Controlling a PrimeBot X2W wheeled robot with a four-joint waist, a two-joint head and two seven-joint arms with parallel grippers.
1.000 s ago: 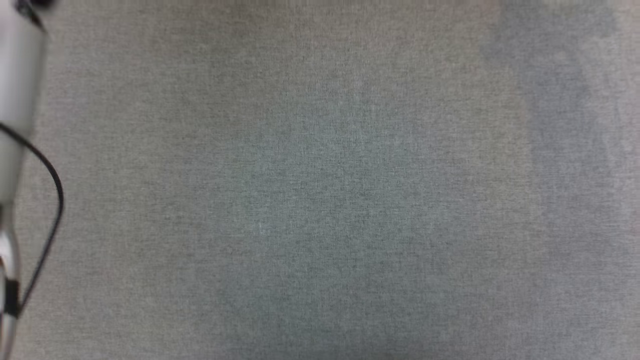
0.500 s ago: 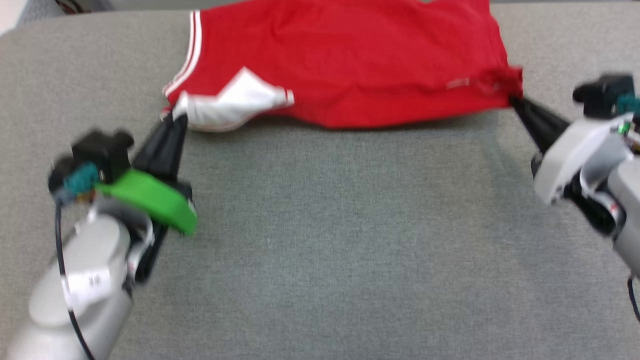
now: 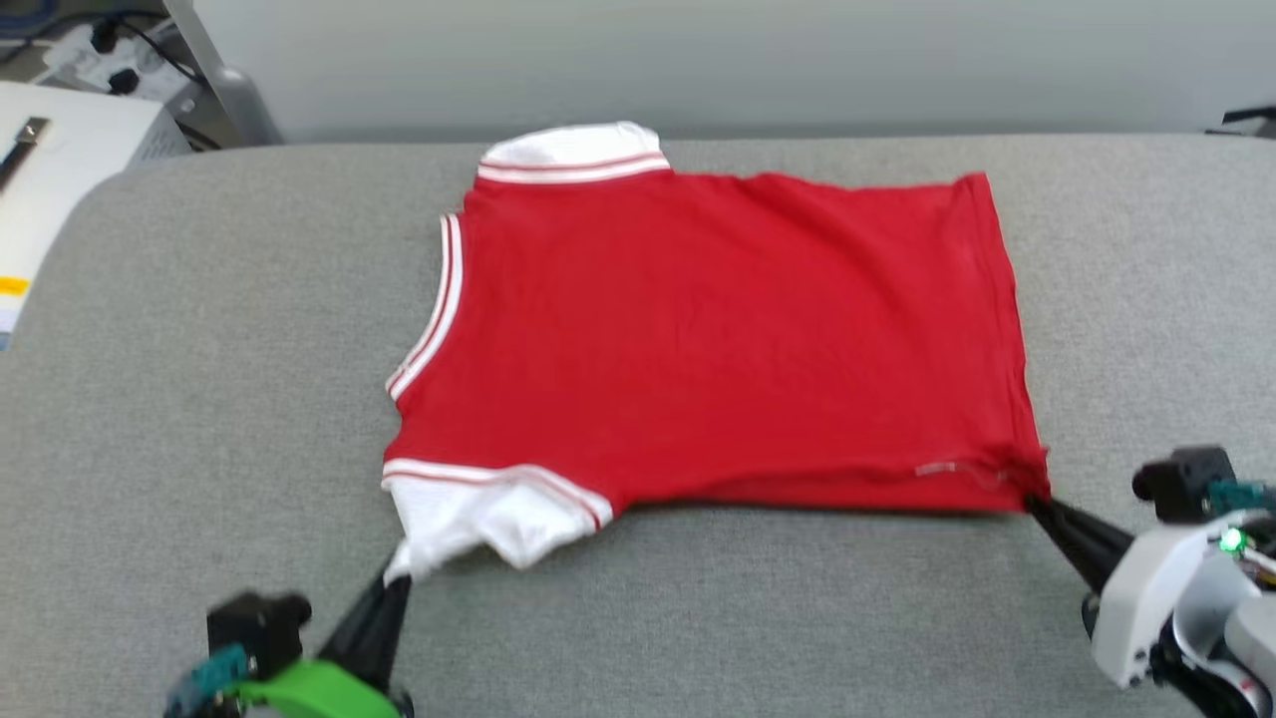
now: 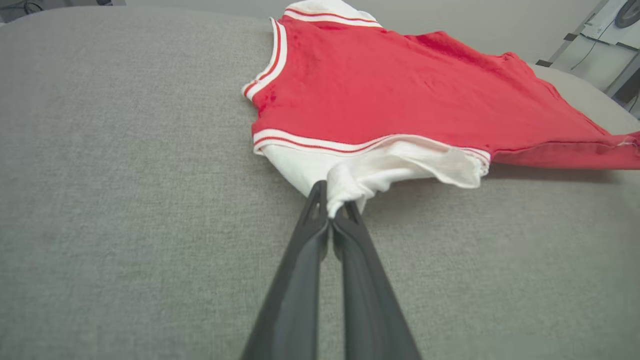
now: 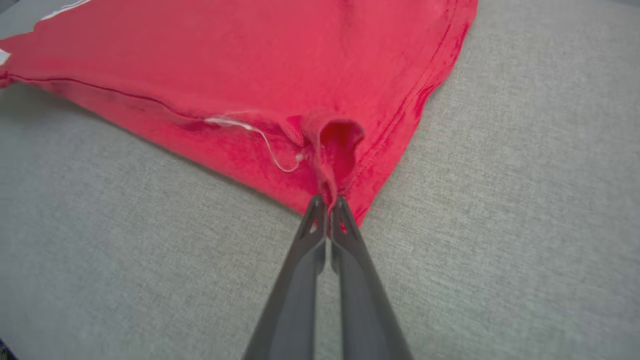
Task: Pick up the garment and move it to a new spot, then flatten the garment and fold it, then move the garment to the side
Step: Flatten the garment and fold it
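Note:
The garment (image 3: pixel 718 329) is a red jersey with white sleeves and striped trim, spread nearly flat on the grey table (image 3: pixel 199 349) with its plain red side up and its collar toward the left. My left gripper (image 3: pixel 397 580) is shut on the near white sleeve (image 4: pixel 360 175) at the lower left. My right gripper (image 3: pixel 1035 502) is shut on the near hem corner (image 5: pixel 335 145) at the lower right. Along the near edge between the two grips the cloth lifts slightly off the table. The far white sleeve (image 3: pixel 573 150) lies at the back edge.
White equipment with cables (image 3: pixel 60 120) stands beyond the table's far left corner. A pale wall (image 3: pixel 698 60) runs behind the table. Bare grey tabletop (image 3: pixel 748 618) stretches in front of the garment between my arms.
The head camera has tilted up, bringing the whole garment and the back wall into view. Both grippers remain shut on the same sleeve and hem corner.

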